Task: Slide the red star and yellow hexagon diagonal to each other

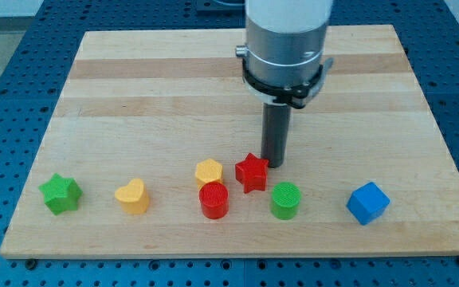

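Note:
The red star (251, 172) lies near the board's lower middle. The yellow hexagon (209, 171) lies just to its left, a small gap between them, at about the same height in the view. My tip (274, 163) stands right at the red star's upper right edge, touching or nearly touching it. The rod rises from there to the arm's grey cylinder (285, 40) at the view's top.
A red cylinder (213, 200) sits just below the hexagon and star. A green cylinder (285, 200) lies below right of the star. A blue cube (368, 202) is at the right, a yellow heart (133, 196) and a green star (60, 194) at the left. Wooden board (213, 88).

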